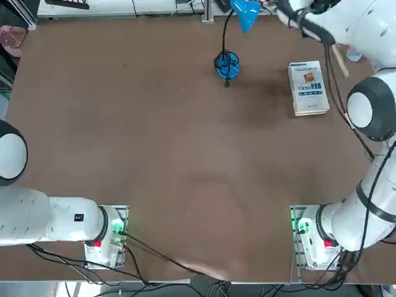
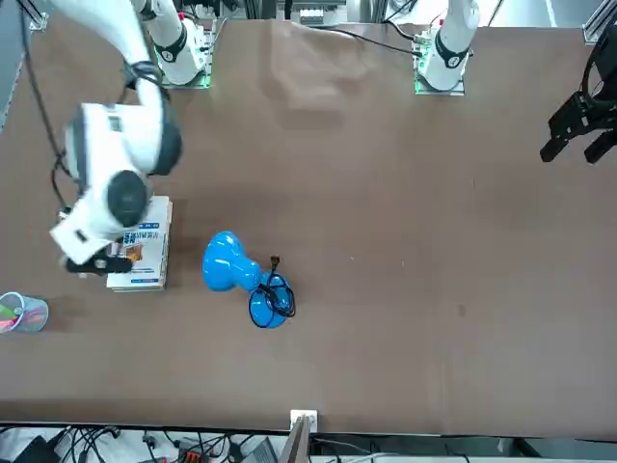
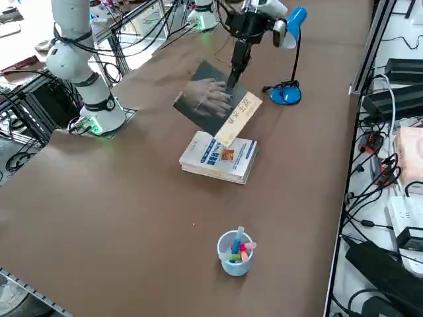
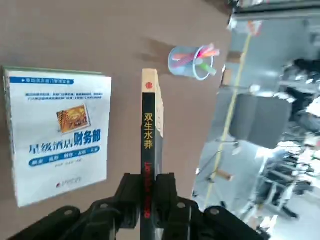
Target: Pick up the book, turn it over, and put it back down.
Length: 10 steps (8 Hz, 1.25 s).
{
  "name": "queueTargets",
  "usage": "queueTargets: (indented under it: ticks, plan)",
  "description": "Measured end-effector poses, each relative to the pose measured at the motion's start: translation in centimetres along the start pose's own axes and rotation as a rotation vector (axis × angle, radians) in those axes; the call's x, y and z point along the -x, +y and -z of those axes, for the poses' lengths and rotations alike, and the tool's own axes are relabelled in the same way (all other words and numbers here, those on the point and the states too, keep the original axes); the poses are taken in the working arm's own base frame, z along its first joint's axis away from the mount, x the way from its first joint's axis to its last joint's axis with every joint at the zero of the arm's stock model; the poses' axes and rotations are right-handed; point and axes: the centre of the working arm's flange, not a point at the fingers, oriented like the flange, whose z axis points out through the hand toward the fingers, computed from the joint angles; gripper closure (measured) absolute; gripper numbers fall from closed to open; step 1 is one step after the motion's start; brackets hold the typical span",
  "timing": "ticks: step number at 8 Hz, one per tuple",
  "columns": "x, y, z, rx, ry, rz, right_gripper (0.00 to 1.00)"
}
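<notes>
Right tool (image 4: 148,192): clamped on the spine end of the book (image 3: 215,105), raised above the bench (image 3: 132,198).
Book: in the air, tilted, dark cover showing, just over the white book (image 3: 219,156).
Bench, right side: blue lamp (image 3: 288,39); cup of markers (image 3: 236,252) near the edge.

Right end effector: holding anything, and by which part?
Yes. The right end effector is shut on the thin dark book, clamped across its spine end, and holds it in the air above the white book.
</notes>
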Motion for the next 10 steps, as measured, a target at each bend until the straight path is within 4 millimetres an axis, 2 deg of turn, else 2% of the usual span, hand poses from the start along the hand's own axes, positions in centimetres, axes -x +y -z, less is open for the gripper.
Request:
queueTargets:
  ticks: [2, 4, 7, 10]
  plan:
    - [0.7, -4.3, -2.3, 0.131, 0.068, 0.023, 0.89]
    - [2.1, -6.8, -4.2, 0.183, 0.117, 0.013, 0.89]
    - [4.0, -10.7, -4.4, 0.197, 0.189, -0.096, 0.89]
    - [5.1, -15.4, -6.6, 0.253, 0.215, -0.123, 0.89]
